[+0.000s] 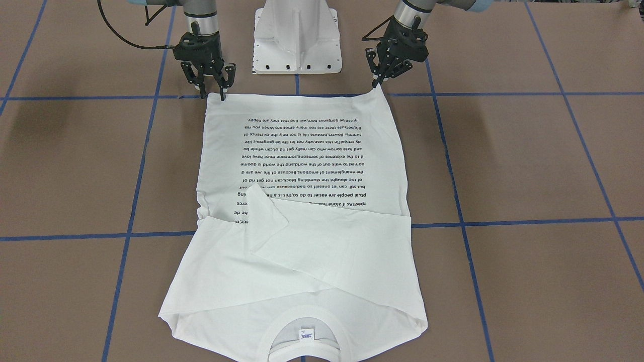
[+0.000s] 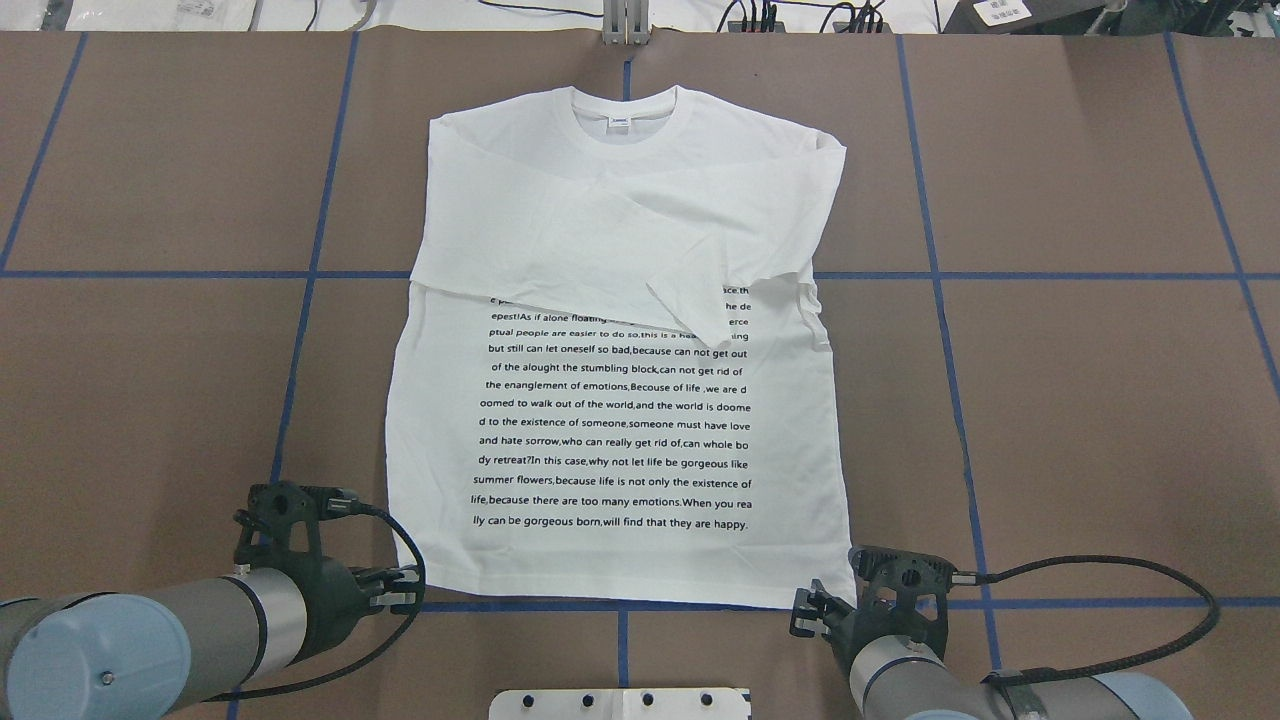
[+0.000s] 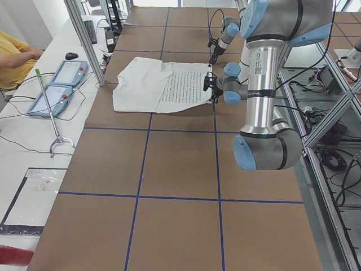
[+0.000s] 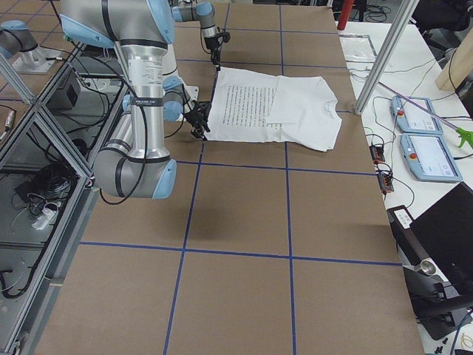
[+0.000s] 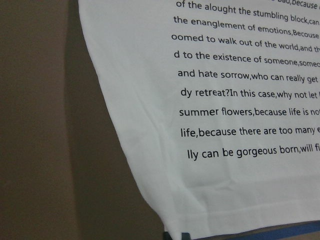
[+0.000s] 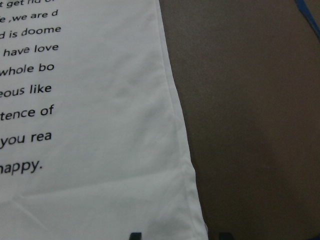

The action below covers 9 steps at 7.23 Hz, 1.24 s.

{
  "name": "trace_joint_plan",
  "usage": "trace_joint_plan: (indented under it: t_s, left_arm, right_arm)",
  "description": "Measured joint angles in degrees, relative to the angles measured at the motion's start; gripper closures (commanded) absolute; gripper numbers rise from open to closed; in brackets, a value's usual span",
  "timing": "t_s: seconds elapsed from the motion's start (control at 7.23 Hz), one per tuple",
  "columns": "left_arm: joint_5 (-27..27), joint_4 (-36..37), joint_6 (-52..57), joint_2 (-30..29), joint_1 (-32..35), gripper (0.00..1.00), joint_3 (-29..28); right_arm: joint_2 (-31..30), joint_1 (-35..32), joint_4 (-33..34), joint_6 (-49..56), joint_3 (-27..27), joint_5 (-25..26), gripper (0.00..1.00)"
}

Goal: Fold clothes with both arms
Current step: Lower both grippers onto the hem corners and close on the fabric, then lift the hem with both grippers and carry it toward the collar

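Observation:
The white long-sleeved T-shirt lies flat on the brown table with its text side up. Both sleeves are folded across the chest, and the collar is at the far side from the robot. My left gripper holds up the hem corner on my left. In the left wrist view its tips look shut on that corner. My right gripper is open at the other hem corner. In the right wrist view its fingertips straddle the corner. The rest of the shirt is not lifted.
The white pedestal base stands between the arms, just behind the hem. Blue tape lines grid the table. Beyond the far edge are cables, two teach pendants and a person in yellow.

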State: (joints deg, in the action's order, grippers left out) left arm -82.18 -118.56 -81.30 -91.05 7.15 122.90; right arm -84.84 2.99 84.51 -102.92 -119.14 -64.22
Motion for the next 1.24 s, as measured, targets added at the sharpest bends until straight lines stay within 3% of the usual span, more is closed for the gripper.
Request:
trace_joint_plan:
  t_s: [0.14, 0.28, 0.97, 1.24]
  left_arm:
    - [0.0, 0.0, 0.0, 0.0, 0.0, 1.0, 0.1]
    - [0.0, 0.0, 0.0, 0.0, 0.0, 1.0, 0.1]
    - [0.0, 0.0, 0.0, 0.0, 0.1, 1.0, 0.8]
    - [-1.1, 1.0, 0.4, 0.8, 0.3, 1.0, 4.9]
  right_arm:
    - [0.0, 0.2, 0.0, -0.1, 0.1, 0.2, 0.62]
    - [0.0, 0.3, 0.0, -0.2, 0.1, 0.5, 0.96]
    - [0.3, 0.1, 0.6, -1.5, -0.9, 1.2, 1.0]
    - [0.3, -1.0, 9.9, -1.3, -10.5, -1.2, 1.0]
